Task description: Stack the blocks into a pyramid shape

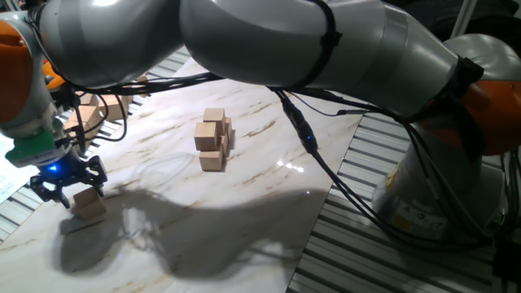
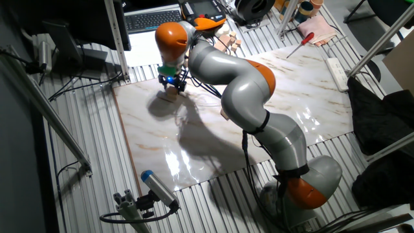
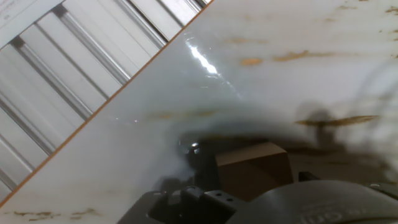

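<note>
One light-tan block (image 1: 88, 203) lies on the marble board at the left, apart from the others. My gripper (image 1: 69, 185) hovers right over it, fingers spread open on either side, nothing held. From the other fixed view the gripper (image 2: 171, 81) sits just above the same block (image 2: 171, 93). In the hand view this block (image 3: 252, 168) shows at the bottom centre, close under the hand. Several more blocks (image 1: 214, 140) form a tight cluster mid-board, some resting on top of others. In the other fixed view my arm hides that cluster.
Bigger pale wooden pieces (image 1: 85, 115) lie off the board at the back left, seen also as wooden pieces (image 2: 229, 43). The board's orange-edged rim (image 3: 124, 87) borders slatted metal. A red screwdriver (image 2: 304, 44) and power strip (image 2: 336, 65) lie at the far side.
</note>
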Motion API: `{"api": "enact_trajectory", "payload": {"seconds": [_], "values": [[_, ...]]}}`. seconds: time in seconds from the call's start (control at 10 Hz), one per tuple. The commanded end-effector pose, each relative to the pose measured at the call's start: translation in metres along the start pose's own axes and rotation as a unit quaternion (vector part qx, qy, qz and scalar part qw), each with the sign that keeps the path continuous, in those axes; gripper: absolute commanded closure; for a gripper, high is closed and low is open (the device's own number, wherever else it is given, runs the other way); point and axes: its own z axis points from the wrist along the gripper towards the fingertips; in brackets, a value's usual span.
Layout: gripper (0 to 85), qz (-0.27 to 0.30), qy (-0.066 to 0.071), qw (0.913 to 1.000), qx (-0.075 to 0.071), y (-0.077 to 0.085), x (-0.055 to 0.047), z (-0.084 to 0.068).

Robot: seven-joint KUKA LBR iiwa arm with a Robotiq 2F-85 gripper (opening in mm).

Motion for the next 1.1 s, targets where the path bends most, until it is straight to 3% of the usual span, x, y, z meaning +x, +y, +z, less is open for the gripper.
{"api": "enact_trajectory", "payload": {"seconds": [0.0,0.1,0.3,0.5,0.6,0.7,0.9,1.0], "values": [[17.0,-0.004,0.0,1.0,0.0,0.0,0.0,0.0],[17.0,-0.011,-0.003,0.9999,0.004,0.0,0.0,0.0],[51.0,-0.031,-0.002,0.9995,0.009,0.0,0.0,-0.001],[51.0,-0.047,0.004,0.9989,0.01,-0.001,0.0,-0.003],[68.0,-0.058,0.009,0.9982,0.008,-0.002,0.0,-0.006],[85.0,-0.066,0.024,0.9975,-0.008,-0.004,-0.003,-0.012],[85.0,-0.074,0.036,0.9964,-0.023,-0.014,-0.012,-0.026],[85.0,-0.077,0.032,0.9964,-0.016,-0.019,-0.015,-0.036]]}}
